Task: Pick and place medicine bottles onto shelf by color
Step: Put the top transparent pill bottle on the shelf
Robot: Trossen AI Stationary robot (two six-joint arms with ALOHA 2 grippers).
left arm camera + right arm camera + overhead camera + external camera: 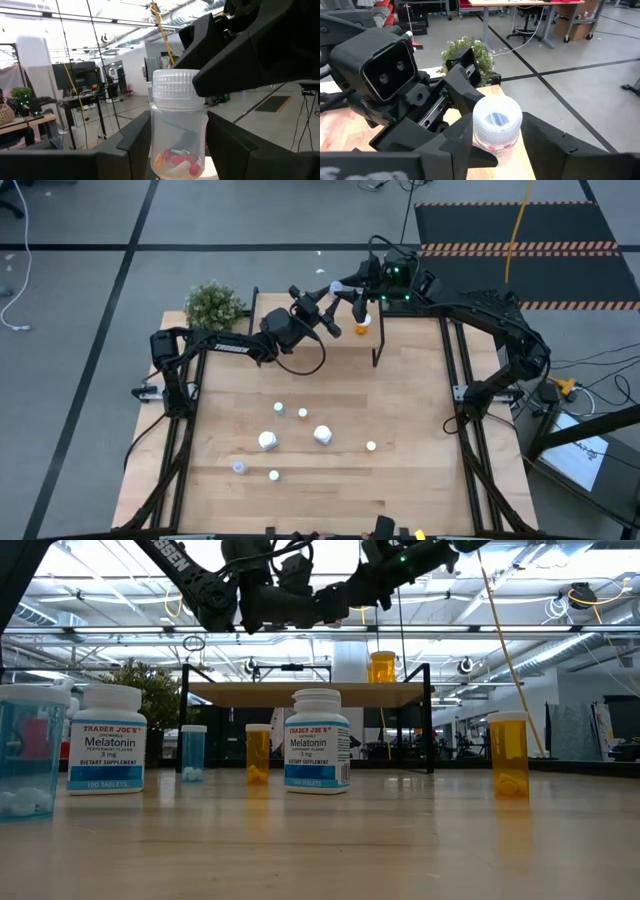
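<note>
A clear medicine bottle [177, 135] with a white cap and pink and orange pills inside hangs in the air over the shelf [305, 693] at the table's far side. Both grippers meet at it. My left gripper [177, 150] is shut on its body, and my right gripper [497, 137] is shut on its cap. In the high view the cap [337, 284] shows between the two arms. One orange bottle [362, 330] stands on its base on the shelf. Several more bottles [322, 434] stand on the tabletop. My left gripper pinches the bottle's body [159, 131] between its two fingers, just below the cap. It comes from the table's left, about level. The bottle stands roughly upright in the hold, lifted clear of shelf and table. My right gripper has its two fingers on opposite sides of the white cap [497, 120]. It comes from the table's far right, slanting a little down. One finger [235, 70] lies against the cap's side.
On the tabletop stand two white Melatonin bottles [318, 740], two pale blue ones [193, 752] and two orange ones [509, 755]. A potted plant [213, 305] sits at the far left corner. The shelf's black legs [380, 345] stand near the grippers.
</note>
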